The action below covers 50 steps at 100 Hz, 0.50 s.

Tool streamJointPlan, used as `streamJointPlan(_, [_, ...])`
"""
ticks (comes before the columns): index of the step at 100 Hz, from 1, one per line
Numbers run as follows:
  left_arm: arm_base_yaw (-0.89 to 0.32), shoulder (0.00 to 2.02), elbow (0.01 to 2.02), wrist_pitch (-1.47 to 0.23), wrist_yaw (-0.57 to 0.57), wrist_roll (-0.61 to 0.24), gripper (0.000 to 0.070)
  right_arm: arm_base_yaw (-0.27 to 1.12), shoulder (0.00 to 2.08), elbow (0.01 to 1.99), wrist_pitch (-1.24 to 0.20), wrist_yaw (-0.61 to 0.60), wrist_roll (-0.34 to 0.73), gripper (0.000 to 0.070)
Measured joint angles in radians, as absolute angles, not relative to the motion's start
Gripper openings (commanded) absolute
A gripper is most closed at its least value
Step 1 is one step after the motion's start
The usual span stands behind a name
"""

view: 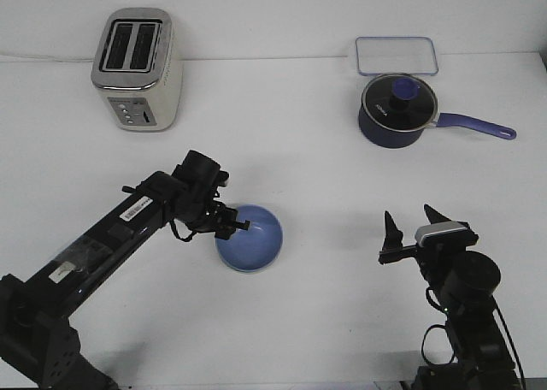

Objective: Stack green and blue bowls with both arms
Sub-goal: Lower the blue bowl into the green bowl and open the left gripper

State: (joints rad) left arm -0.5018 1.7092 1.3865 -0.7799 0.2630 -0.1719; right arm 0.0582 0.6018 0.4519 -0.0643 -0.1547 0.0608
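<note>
Pincer of the left arm (238,227) was opening at the blue bowl's (252,239) upper-left rim, mid-tabletop (325,193).
Front view: right pincer (416,227) stood spread, empty; no green bowl visible. Likely release or regrasping step.

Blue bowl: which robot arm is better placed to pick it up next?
The left. Its tool is already at the rim of the glossy light-blue round bowl, while the right tool stands open, well off to the side.
</note>
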Motion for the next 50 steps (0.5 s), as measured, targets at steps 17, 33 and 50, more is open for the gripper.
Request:
streamJointPlan(17, [-0.501, 1.709, 1.386, -0.780, 0.264, -0.172, 0.0402, 0.058, 0.602, 0.452, -0.064, -0.155, 0.061, 0.0557])
streamJointPlan(33, [-0.501, 1.709, 1.390, -0.780, 0.265, -0.172, 0.0432, 0.058, 0.602, 0.452, -0.064, -0.155, 0.061, 0.0557])
streamJointPlan(50, [-0.500, 1.691, 1.401, -0.781, 0.294, -0.175, 0.0432, 0.058, 0.602, 0.452, -0.064, -0.155, 0.061, 0.0557])
